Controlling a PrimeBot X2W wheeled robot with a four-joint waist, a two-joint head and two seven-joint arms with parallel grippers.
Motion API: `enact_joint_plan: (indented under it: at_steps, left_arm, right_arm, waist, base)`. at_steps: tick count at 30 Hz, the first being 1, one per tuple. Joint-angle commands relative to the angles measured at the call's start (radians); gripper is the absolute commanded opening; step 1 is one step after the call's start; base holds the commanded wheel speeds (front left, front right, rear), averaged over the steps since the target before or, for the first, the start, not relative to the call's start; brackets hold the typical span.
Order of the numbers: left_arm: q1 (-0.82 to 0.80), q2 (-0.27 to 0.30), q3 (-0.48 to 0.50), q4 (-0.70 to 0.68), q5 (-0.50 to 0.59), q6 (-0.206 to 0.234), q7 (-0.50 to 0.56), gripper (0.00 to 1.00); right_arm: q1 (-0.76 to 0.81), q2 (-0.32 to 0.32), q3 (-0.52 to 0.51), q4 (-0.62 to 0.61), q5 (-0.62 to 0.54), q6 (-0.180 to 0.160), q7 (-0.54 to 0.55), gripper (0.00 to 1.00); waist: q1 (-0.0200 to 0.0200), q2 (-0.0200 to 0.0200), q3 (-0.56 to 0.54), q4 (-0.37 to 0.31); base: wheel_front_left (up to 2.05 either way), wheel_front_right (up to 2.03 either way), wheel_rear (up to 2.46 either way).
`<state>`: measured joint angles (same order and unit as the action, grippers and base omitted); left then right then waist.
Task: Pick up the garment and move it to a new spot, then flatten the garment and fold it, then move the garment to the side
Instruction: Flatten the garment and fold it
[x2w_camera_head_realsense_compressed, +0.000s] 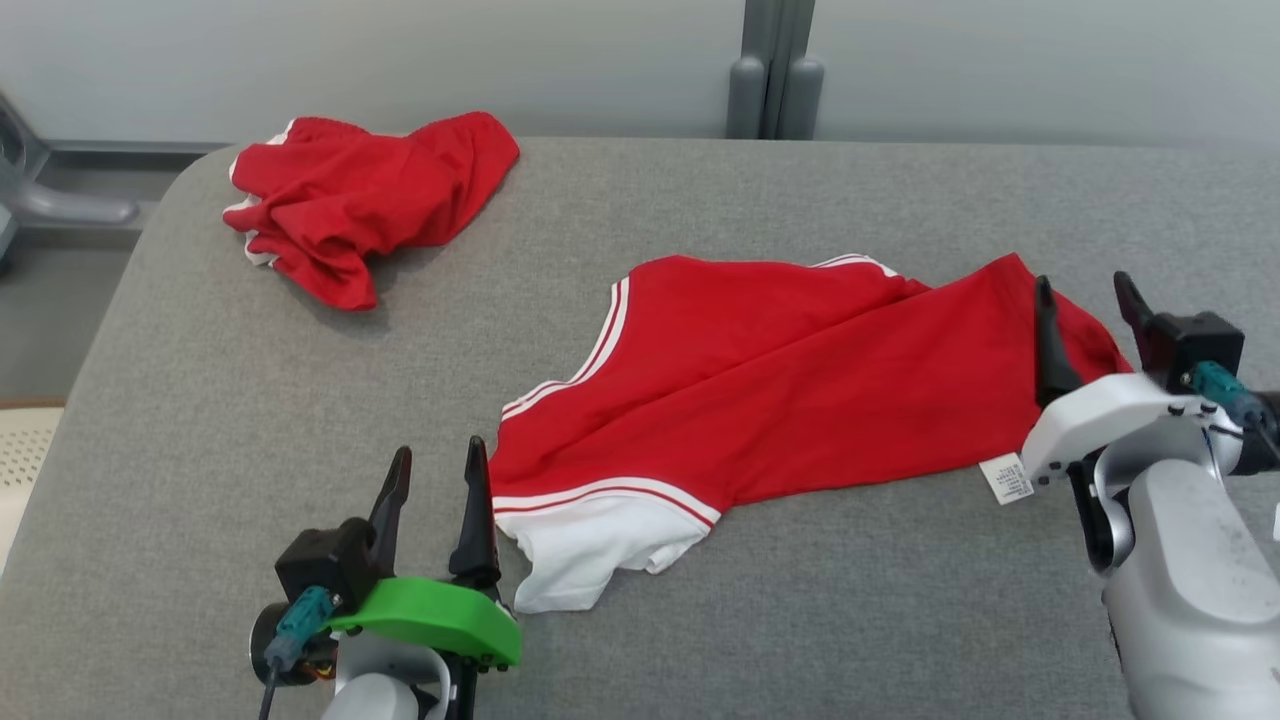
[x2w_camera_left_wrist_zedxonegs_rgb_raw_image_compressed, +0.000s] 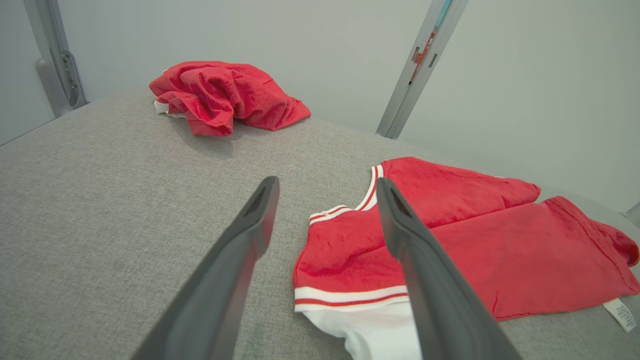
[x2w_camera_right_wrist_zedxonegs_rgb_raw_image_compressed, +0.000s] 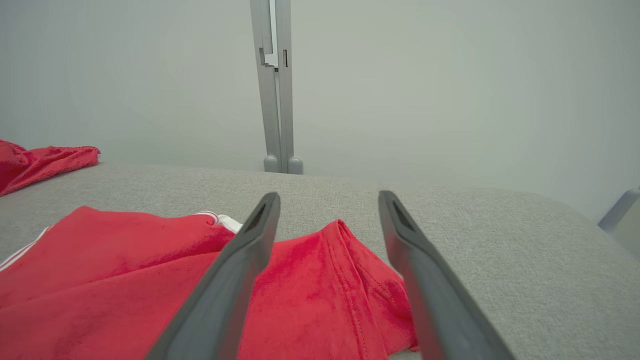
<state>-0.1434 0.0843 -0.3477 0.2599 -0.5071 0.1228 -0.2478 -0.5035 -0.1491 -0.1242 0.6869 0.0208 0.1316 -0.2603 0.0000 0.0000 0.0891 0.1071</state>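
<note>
Left gripper (x2w_camera_head_realsense_compressed: 440, 447), jaws wide and empty, stands just left of the garment's (x2w_camera_head_realsense_compressed: 800, 380) white-banded corner, with bare grey surface (x2w_camera_head_realsense_compressed: 200, 400) to its left. Right gripper (x2w_camera_head_realsense_compressed: 1082, 280), jaws wide and holding nothing, is at the garment's opposite end. A red heap (x2w_camera_head_realsense_compressed: 370, 200) lies well ahead of the left gripper, near the far edge.

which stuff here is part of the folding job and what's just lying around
In the job: red jersey, left end effector, right end effector.
Just lying about: crumpled red garment far left on the grey table, grey post behind.
</note>
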Motion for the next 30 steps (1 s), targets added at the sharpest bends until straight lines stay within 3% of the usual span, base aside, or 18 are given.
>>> enact_joint_plan:
  at_steps: [1,13,30]
  left_arm:
    - [0.023,0.007,0.008,0.012,-0.008,-0.007,-0.008,1.00]
    - [0.097,-0.004,0.006,0.047,0.010,-0.013,-0.019,1.00]
    - [0.106,0.001,0.000,0.051,0.049,0.007,-0.017,1.00]
  right_arm:
    - [0.048,0.008,0.013,-0.044,0.019,-0.002,-0.004,1.00]
    - [0.341,0.089,0.056,-0.347,0.045,-0.002,-0.004,1.00]
    - [0.460,0.097,0.115,-0.412,0.131,-0.002,-0.005,1.00]
  waist:
    - [0.0000,0.0000,-0.058,-0.035]
    - [0.0000,0.0000,-0.139,-0.032]
    - [0.0000,0.0000,-0.181,-0.027]
  base:
    - [0.00,0.00,0.00]
    - [0.00,0.00,0.00]
    - [0.00,0.00,0.00]
